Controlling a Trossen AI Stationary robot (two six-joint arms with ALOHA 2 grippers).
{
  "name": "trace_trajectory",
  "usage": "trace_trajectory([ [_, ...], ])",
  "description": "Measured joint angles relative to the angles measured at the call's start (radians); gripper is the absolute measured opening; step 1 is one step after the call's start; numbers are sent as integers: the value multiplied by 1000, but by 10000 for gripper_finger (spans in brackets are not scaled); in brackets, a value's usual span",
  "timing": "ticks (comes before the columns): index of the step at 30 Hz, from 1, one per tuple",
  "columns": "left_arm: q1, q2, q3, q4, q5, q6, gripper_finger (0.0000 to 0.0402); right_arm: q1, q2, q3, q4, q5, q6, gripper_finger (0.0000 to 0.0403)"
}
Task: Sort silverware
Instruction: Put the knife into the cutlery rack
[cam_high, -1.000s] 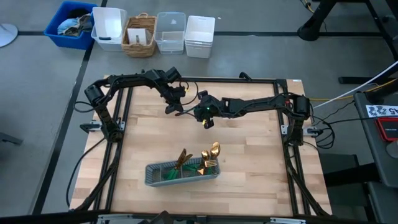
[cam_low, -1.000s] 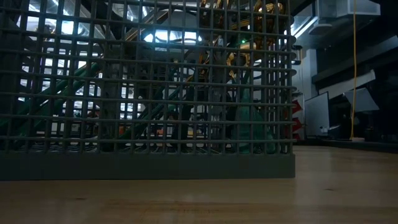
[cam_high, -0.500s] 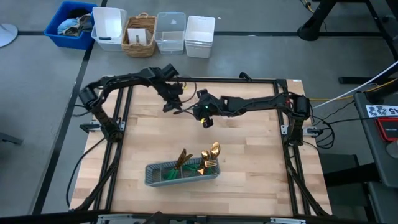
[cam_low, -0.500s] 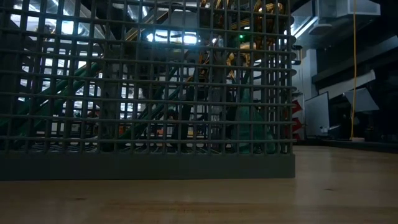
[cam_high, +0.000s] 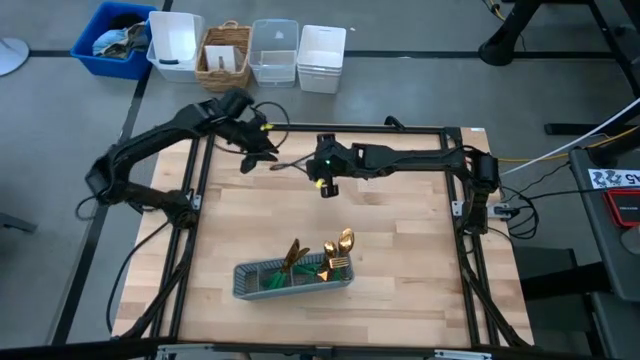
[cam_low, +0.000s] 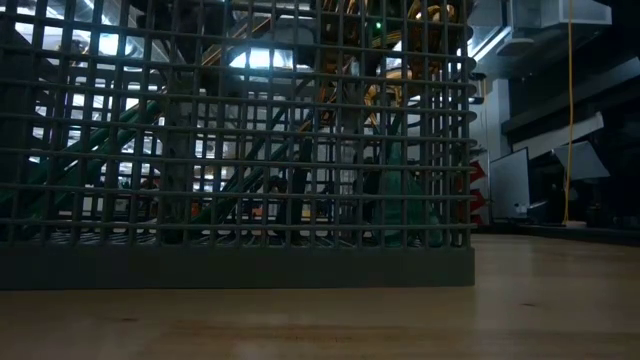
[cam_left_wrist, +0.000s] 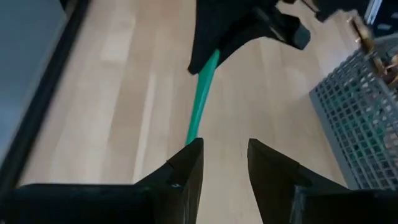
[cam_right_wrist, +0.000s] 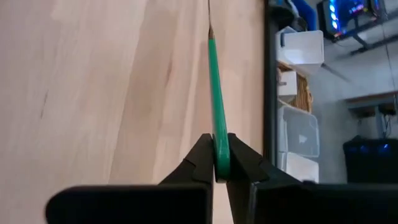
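One teal handle (cam_right_wrist: 215, 99) clamped in right pincer (cam_right_wrist: 217, 163), pointing straight ahead, left pincer (cam_left_wrist: 222, 163) apart.

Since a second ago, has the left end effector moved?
Yes. The left end effector drew back from mid-table toward the far black frame rail, away from the grey mesh tray.

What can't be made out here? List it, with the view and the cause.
- Held piece: the right gripper is shut on its teal handle; its head shows in no view, so fork, spoon or knife is unknown.
- Tray contents: too small to count from the high view; in the low view the mesh wall and darkness mask them.
- Left gripper: open near the handle's tip; the blurred wrist view leaves contact unclear.
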Motion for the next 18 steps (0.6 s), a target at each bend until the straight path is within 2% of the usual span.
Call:
trace_trajectory([
  [4, -2, -110, -69, 66, -1, -34, 114, 0, 0, 93, -69, 1, 99, 20],
  [11, -1, -276, -266, 226, -4, -141, 113, 0, 0, 269, -300, -1, 151, 20],
  [18, -2, -376, -432, 423, -11, -291, 113, 0, -35, 369, -515, 0, 248, 20],
])
